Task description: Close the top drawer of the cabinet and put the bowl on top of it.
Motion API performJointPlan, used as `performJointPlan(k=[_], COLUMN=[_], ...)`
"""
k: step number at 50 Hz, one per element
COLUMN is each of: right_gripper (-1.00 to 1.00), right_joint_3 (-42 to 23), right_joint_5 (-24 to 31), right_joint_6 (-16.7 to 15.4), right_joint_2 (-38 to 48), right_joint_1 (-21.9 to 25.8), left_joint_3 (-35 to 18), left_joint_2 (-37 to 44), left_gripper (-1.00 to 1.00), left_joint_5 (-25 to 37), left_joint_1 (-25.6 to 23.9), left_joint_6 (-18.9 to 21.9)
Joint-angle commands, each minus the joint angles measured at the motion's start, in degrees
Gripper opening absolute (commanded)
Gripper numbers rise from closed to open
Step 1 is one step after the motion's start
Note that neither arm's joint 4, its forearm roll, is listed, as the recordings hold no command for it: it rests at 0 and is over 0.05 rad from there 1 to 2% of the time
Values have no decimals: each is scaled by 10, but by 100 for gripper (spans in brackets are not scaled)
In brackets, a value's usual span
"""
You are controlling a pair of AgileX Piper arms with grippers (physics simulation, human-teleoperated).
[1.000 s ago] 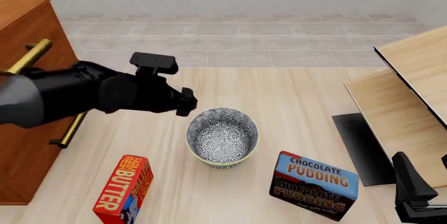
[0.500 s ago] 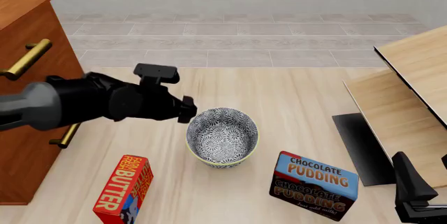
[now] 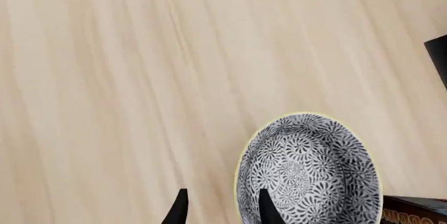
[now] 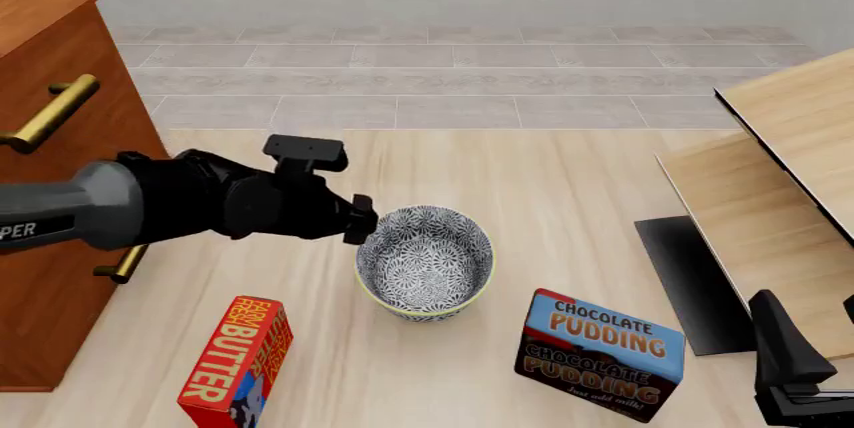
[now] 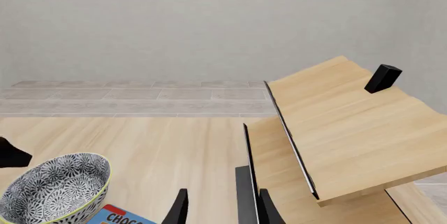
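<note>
Two black fingertips of my left gripper (image 3: 220, 211) stand apart over the bowl's (image 3: 307, 171) rim, low right, ready to pinch it. Front view: bowl sits mid-worktop (image 4: 561, 178); cabinet (image 4: 54, 58) far left. My right gripper's (image 5: 220, 211) jaws are apart, waiting.

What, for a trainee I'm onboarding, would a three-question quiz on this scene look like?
1. True or false: in the left wrist view, the black left gripper has one finger on either side of the round blue-grey floral bowl rim.
2. Which box stands nearer the tall reddish-brown wooden cabinet? A. red butter box. B. brown-and-blue chocolate pudding box.
3. What does the black right gripper hold?
Key: 1 true; 2 A; 3 nothing, it is open.
</note>
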Motion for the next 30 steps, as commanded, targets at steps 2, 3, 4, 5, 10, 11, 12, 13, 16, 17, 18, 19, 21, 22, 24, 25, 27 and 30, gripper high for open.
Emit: performJointPlan(k=[2,3,4,5,10,11,12,13,16,17,18,19,21,22,24,25,27,30], right_gripper=[100,100,100,100,100,100,100,100,100,100,100,100,100,100,100,100,100,100], right_joint_3=[1,1,1,1,1,1,1,1,1,1,1,1,1,1,1,1,1,1], right_joint_5=[-1,-1,-1,-1,-1,-1,-1,-1,-1,-1,-1,-1,-1,-1,-1,-1,-1,-1], right_joint_6=[0,0,0,0,0,0,0,0,0,0,0,0,0,0,0,0,0,0], right_joint_2=[0,0,0,0,0,0,0,0,0,0,0,0,0,0,0,0,0,0], right_joint_1=[0,0,0,0,0,0,0,0,0,0,0,0,0,0,0,0,0,0], left_joint_3=[2,2,1,1,3,3,3,3,4,3,3,3,2,1,0,0,-1,-4], left_joint_2=[12,12,13,14,18,19,19,22,25,26,26,28,30,32,36,36,40,41], left_gripper=[100,100,100,100,100,100,100,100,100,100,100,100,100,100,100,100,100,100], left_joint_5=[-7,-7,-8,-8,-11,-12,-12,-14,-18,-17,-17,-18,-18,-18,-19,-19,-20,-21], left_joint_1=[0,0,0,-1,-3,-4,-4,-5,-5,-6,-6,-7,-8,-8,-8,-8,-9,-8], left_joint_6=[-2,-2,-3,-5,-6,-7,-7,-8,-8,-8,-8,-9,-9,-11,-10,-10,-12,-11])
